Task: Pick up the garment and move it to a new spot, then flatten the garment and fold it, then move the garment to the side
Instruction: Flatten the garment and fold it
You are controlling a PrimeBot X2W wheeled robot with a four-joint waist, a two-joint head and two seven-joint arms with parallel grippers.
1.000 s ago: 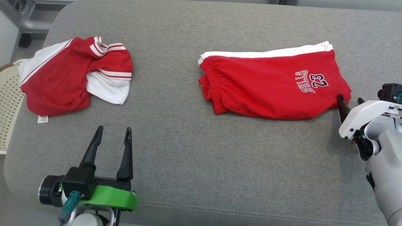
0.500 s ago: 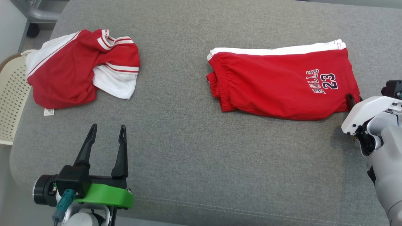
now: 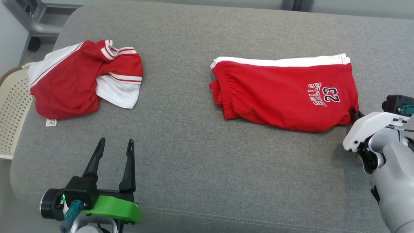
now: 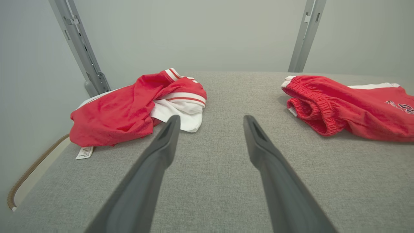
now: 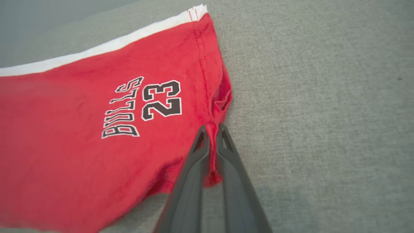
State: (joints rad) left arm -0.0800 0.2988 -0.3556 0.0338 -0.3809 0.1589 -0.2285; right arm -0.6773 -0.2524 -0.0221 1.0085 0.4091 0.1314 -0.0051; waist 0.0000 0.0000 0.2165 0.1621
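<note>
The garment, a pair of red shorts (image 3: 284, 94) with a white side stripe and "BULLS 23" print, lies folded flat on the right half of the grey cushion. My right gripper (image 3: 353, 112) is at its near right corner. In the right wrist view the gripper (image 5: 212, 127) is shut on a pinch of the red hem of the shorts (image 5: 97, 129). My left gripper (image 3: 116, 142) stands open over bare cushion at the lower left, holding nothing. From the left wrist, the open left gripper (image 4: 210, 119) points between the two cloths, with the shorts (image 4: 349, 106) to the right.
A crumpled red and white jersey (image 3: 81, 81) lies at the cushion's far left, also seen as the jersey (image 4: 129, 110). A cream perforated basket (image 3: 9, 106) stands beyond the left edge. Bare grey cushion (image 3: 207, 161) stretches between the arms. Metal frame posts (image 4: 81, 48) rise behind.
My right gripper has shut on the shorts' hem corner, which it straddled open before. The head view has shifted a little. The left gripper stays open.
</note>
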